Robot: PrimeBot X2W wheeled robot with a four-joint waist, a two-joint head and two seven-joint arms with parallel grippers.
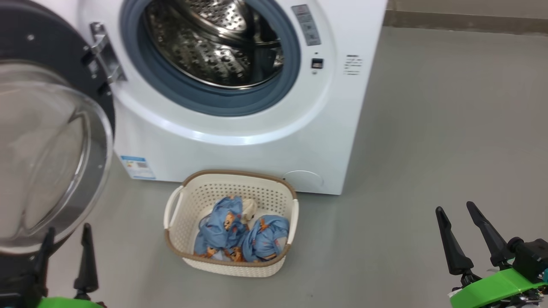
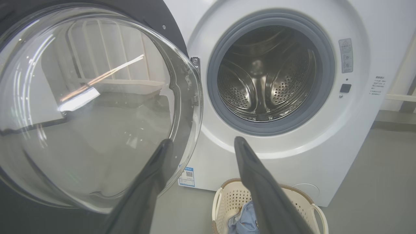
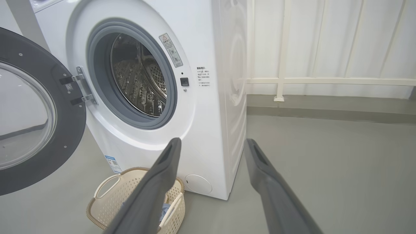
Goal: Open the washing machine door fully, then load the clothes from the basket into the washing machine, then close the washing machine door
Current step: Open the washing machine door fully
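The left pincer (image 1: 68, 229) and right pincer (image 1: 456, 210) stand spread and empty before the white front-loading washing machine (image 1: 239, 145), whose round black glass-bowled door (image 1: 51, 149) hangs wide open. Light blue printed clothes (image 1: 261, 239) lie in the cream perforated basket (image 1: 257, 192) at its foot, so loading and closing remain. The door's rim crowds the left pincer, while the grey floor (image 1: 428, 128) right of the machine gives room.

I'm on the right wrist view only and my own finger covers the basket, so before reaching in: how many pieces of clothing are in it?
Observer: Two blue bundles, touching, side by side in the basket.
Operator: And my left gripper, holding anything?
Observer: No. The left gripper is open and empty, low beside the open door.
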